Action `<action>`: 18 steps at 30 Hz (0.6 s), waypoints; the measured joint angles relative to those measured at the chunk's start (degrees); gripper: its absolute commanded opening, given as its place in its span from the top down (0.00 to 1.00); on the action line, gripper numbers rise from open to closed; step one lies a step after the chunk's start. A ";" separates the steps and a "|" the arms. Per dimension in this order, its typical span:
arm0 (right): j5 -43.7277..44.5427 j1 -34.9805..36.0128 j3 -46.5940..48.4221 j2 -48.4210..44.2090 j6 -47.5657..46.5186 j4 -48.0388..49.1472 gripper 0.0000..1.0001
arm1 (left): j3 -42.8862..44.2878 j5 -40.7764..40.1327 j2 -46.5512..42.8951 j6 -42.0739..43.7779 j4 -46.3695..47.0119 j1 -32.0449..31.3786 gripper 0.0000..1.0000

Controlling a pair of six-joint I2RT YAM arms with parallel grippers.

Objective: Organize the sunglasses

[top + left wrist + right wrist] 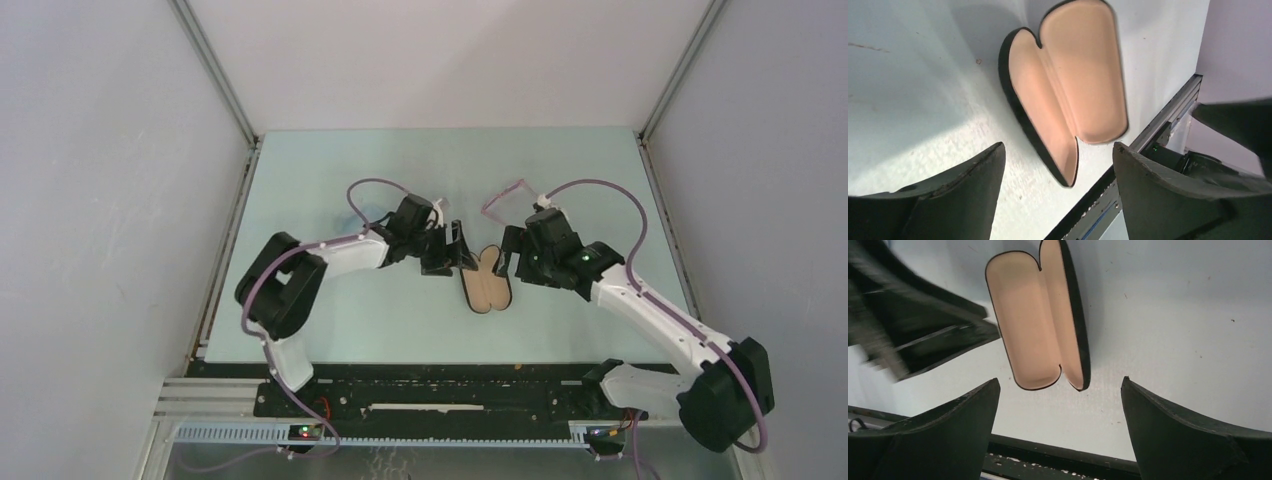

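As the right claw (510,258) gapes, a glasses case lies beyond.

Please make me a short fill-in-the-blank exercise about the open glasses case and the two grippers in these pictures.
1. The glasses case lies ____ the left gripper and the right gripper.
2. The tan inside of the case is ____.
3. Both grippers are ____ and hold nothing.
Missing words: between; empty; open.

We see the left arm (345,257) and right arm (650,310) built of white links and bulky black joints, each with a looping purple cable (600,185), while the black left hand (1058,145) and right hand (1060,379) bear dark wedge-shaped fingers (958,430).
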 measured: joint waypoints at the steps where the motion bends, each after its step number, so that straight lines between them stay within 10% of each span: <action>1: -0.26 -0.13 0.00 1.14 -0.44 0.28 0.00 | 0.00 -0.50 -1.53 0.66 -1.27 0.00 0.17; 11: -5.38 -5.25 -0.72 12.61 -3.96 7.89 0.12 | -0.35 -6.69 -24.61 5.03 -10.01 1.22 0.17; 18: -7.69 -7.23 -0.94 20.74 -5.46 12.63 0.45 | -7.15 -9.11 -40.72 4.96 -12.24 8.68 0.17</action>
